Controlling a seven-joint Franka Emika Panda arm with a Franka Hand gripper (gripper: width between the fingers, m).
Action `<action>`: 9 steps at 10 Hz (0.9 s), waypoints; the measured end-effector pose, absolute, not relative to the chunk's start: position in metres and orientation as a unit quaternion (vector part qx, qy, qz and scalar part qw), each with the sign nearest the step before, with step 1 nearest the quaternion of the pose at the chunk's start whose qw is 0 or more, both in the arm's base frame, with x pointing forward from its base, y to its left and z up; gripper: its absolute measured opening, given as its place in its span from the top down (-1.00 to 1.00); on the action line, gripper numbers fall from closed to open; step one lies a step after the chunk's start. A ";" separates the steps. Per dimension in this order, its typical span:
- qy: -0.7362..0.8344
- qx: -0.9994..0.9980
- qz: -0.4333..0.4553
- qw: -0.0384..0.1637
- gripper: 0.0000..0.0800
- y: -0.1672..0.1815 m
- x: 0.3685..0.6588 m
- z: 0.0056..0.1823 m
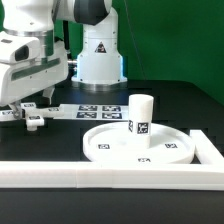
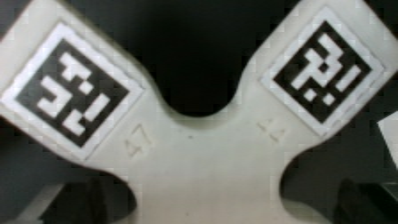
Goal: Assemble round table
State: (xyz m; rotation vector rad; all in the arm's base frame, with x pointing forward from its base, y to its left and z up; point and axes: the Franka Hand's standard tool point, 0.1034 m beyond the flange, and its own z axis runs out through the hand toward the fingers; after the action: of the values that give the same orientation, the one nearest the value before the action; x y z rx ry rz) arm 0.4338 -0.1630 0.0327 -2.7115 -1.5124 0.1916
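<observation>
I counted one round disc (image 1: 165, 135), one short leg (image 1: 140, 110) and one cross-shaped base (image 2: 199, 150). In the wrist view the base showed two square tags (image 2: 71, 85). I also counted one marker board (image 1: 95, 110) and one white rail (image 1: 100, 176).

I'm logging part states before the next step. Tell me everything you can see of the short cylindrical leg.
The leg is a short, thick white cylinder, plastic by its look, flat-topped, with a black-and-white square tag low on its side. It stands upright on the round disc, near its middle; whether it is fastened there cannot be told. Nothing else touches it.
</observation>
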 end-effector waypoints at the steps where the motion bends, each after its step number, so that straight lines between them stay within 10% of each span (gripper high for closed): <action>1: -0.486 -0.871 0.063 0.017 -0.62 -0.163 0.433 0.031; 3: -0.486 -0.871 0.064 0.017 -0.62 -0.163 0.432 0.030; 5: -0.486 -0.871 0.064 0.017 -0.08 -0.164 0.432 0.030; 9: -0.485 -0.872 0.064 0.017 -0.08 -0.164 0.432 0.030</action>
State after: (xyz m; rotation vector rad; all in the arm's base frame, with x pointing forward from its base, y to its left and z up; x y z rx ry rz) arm 0.4319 -0.1644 0.0303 -2.7097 -1.5085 0.1986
